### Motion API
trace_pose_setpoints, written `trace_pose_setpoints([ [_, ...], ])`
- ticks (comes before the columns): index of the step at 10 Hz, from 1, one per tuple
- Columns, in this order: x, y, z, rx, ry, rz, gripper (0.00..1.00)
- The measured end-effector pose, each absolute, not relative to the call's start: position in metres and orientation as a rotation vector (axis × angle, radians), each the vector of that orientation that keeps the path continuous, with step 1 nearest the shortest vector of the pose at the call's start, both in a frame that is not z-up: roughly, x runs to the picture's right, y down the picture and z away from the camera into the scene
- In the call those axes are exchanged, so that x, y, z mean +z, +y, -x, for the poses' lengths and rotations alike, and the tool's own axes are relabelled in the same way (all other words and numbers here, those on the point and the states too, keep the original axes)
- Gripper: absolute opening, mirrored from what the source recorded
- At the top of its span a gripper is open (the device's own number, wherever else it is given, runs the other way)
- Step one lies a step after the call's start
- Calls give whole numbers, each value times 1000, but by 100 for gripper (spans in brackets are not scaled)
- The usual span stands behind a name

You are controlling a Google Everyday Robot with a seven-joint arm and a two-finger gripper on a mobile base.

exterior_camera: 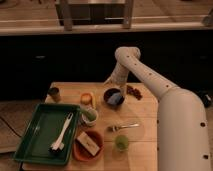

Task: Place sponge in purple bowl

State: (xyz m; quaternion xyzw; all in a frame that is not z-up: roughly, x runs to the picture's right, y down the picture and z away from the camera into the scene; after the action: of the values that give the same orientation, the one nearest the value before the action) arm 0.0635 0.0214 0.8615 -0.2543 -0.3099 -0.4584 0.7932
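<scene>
One sponge (116, 99) in purple bowl (106, 94); hand (110, 82) hovers (above).

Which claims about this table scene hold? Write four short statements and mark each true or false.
1. The sponge lies inside the purple bowl. True.
2. The orange bowl holds a tan block. True.
3. The gripper hangs over the orange bowl. False: it is by the purple bowl's far rim.
4. The white utensil lies in the orange bowl. False: it lies in the green tray.
</scene>
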Motion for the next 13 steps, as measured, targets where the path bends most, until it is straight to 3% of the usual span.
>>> trace_pose_setpoints([
  [13,864,22,-67,-982,-655,569,80],
])
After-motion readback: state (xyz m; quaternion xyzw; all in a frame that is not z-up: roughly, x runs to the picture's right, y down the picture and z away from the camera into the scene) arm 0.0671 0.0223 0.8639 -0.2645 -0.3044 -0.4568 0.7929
